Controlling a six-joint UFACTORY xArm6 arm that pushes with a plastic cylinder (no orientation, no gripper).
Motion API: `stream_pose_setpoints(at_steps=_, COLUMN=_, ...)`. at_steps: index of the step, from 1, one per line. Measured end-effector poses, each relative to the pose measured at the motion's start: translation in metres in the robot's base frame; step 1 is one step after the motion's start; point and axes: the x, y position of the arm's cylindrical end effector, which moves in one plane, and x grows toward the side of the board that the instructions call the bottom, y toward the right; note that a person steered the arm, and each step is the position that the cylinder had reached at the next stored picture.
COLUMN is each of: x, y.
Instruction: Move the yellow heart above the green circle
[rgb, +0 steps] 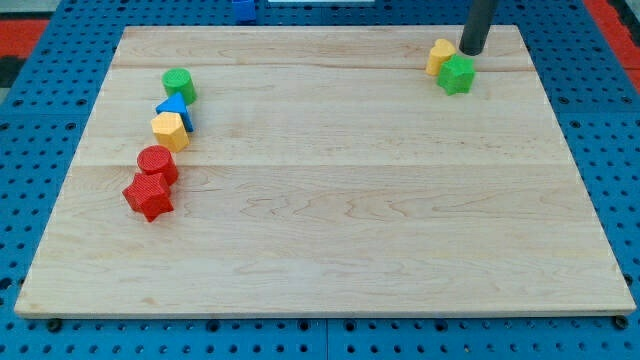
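One yellow heart (440, 54) beside my tip (472, 50)

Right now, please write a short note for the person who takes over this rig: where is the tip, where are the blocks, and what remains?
My tip stands at the view's top right, just right of the yellow heart block, which touches the green star block.
The green circle block heads a column at the view's left: blue triangle block, yellow hexagon block, red circle block, red star block.
Done: nothing visible.
Left: push the heart leftwards across the board until above the circle.
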Motion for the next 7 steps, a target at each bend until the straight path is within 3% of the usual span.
stream_pose_setpoints(at_steps=2, x=0.019, y=-0.061)
stream_pose_setpoints(at_steps=4, x=0.063, y=-0.082)
stream_pose_setpoints(at_steps=6, x=0.037, y=-0.192)
stream_pose_setpoints(at_steps=7, x=0.005, y=-0.202)
